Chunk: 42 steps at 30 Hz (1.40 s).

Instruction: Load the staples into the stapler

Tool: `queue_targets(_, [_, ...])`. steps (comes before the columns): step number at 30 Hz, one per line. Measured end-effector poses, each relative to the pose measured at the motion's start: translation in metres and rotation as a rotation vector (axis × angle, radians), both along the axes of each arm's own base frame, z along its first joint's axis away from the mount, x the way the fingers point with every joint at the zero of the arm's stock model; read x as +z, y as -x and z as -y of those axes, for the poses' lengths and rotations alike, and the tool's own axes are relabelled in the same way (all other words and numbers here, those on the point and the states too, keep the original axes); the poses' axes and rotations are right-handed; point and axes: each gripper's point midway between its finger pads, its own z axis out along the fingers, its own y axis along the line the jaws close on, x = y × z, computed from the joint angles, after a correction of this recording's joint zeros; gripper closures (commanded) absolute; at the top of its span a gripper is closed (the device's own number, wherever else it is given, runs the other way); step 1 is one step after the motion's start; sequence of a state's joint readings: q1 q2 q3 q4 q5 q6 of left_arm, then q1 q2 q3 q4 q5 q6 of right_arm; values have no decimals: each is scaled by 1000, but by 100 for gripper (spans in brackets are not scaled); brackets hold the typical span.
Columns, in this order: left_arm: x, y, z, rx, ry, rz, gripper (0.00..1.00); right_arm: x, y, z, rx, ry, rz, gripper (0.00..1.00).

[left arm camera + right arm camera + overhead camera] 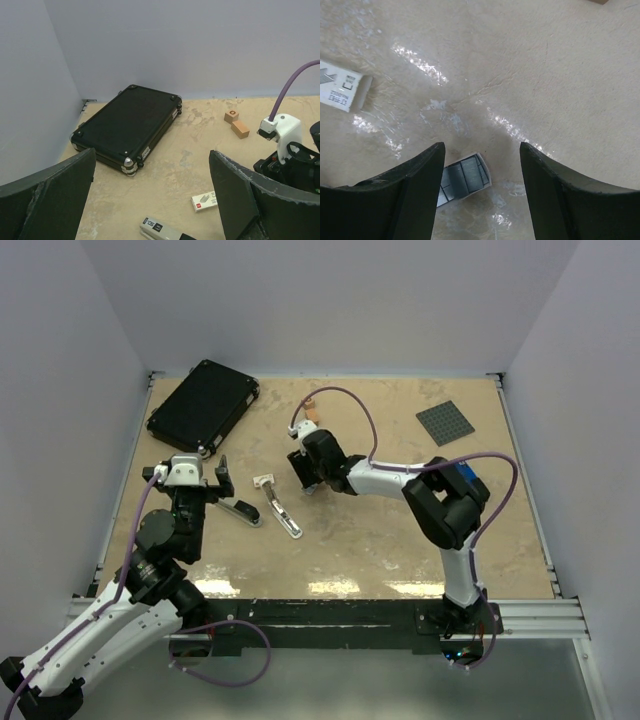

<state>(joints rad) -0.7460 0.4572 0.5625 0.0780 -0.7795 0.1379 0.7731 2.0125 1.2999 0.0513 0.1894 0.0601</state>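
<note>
Staples (pixel 464 179) within spread right gripper (pixel 481 148)

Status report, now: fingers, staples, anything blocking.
Left gripper fingers open, empty. Right gripper fingers open, straddling staples, not clamped. Stapler unheld. White box nearby, not blocking.

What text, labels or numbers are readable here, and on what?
Small white cardboard box: black print, too blurred to read.
Slim silver metal stapler: dark label with pale marks, too small to read.
Nothing else shows text.
</note>
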Motion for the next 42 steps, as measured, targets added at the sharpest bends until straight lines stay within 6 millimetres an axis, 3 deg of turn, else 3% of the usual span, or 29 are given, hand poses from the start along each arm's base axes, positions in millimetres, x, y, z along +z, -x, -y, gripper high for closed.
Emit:
queue_targets(6, [0, 0, 0, -3, 4, -1, 0, -17, -2, -1, 9, 46, -30, 36])
queue_targets(17, [-3, -1, 2, -12, 1, -10, 0, -22, 3, 5, 11, 77, -57, 36])
queue_targets(32, [-7, -4, 7, -31, -9, -23, 0, -24, 60, 51, -10, 120, -180, 38])
queue_targets(36, [-7, -4, 7, -34, -10, -23, 0, -6, 73, 57, 8, 95, -183, 38])
queue_targets(42, [-8, -4, 8, -38, -13, -26, 0, 32, 70, 53, 31, 18, -127, 38])
